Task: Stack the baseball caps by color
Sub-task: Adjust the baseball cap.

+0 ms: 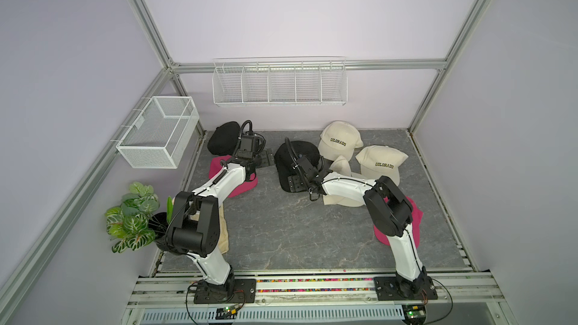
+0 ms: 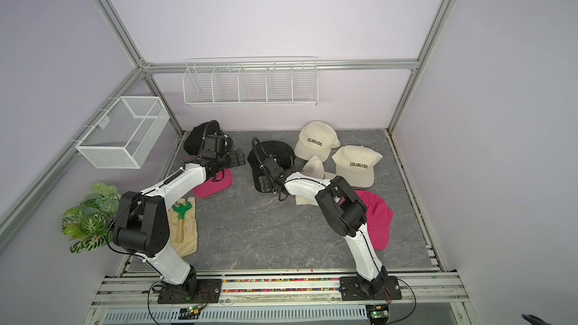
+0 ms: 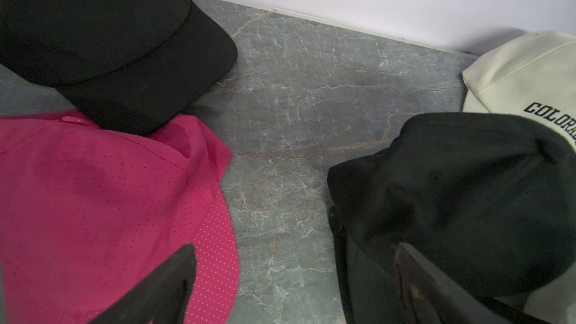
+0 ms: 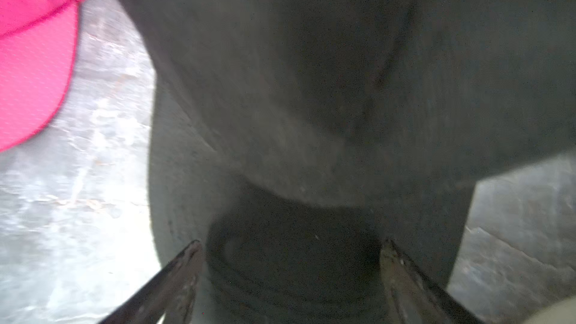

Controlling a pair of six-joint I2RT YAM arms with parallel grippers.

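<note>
Now | left gripper [image 3: 294, 246] spread wide, empty | right gripper [image 4: 291, 241] spread (blurry view) above black cap [image 4: 311, 73]

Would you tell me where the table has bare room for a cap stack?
Widest: front-centre table, between the cloth bag and the right pink cap. Narrow strip: between the left pink cap and middle black cap. Crowded: back right, around the cream caps.
</note>
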